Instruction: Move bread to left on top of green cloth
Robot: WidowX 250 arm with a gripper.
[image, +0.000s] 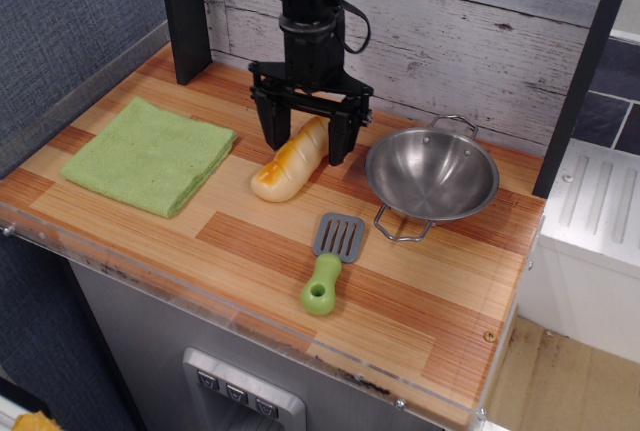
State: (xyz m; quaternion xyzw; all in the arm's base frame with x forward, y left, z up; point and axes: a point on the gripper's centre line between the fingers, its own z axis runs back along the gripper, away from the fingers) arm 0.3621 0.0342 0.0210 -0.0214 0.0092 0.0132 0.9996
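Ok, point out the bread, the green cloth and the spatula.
bread (287, 162): observation image, on its yellow-orange top, mid-length.
green cloth (150, 154): observation image, on the middle of the folded towel.
spatula (322, 283): observation image, on its green handle.

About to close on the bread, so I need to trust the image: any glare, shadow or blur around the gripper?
In the observation.image view the bread shows small glossy highlights, sharply focused; the open gripper straddles its far end, dark but crisp, casting only soft shadow; the steel bowl shows mild reflections, nothing washed out.
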